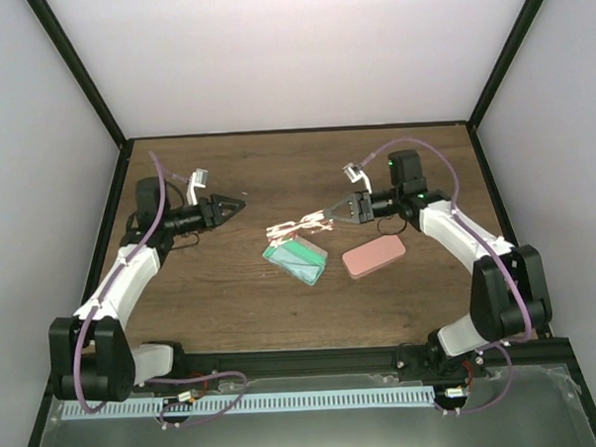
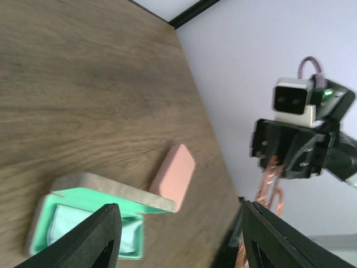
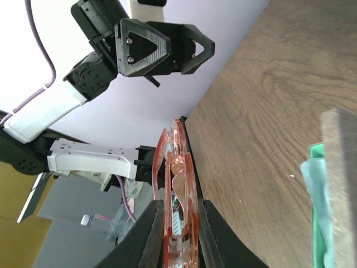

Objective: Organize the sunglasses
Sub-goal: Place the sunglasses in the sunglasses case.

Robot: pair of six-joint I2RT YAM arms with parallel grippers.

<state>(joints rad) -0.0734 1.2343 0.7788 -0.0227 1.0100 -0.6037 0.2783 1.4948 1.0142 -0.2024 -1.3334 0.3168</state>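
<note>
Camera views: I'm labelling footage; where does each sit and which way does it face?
Top external: above and behind the bases, looking down on the table; both arms show.
Left wrist: on the left arm, looks across the green case towards the right pincer; own fingers frame it.
Right wrist: on the right arm, looks along the sunglasses its fingers clamp, towards the left pincer.
Shared: both wrist views see the green case.

This looks like a robot test lab. A brown wooden counter [image 1: 231, 286] is closed in by plain white walls [image 1: 291, 56] held in black bars [image 1: 79, 73], like a booth. A left arm [image 1: 122, 276] and a right arm [image 1: 457, 231] are bolted at its near edge. Purple wires [image 1: 159, 190] are strung along them, and a small camera [image 2: 293, 99] is fixed on each wrist.
</note>
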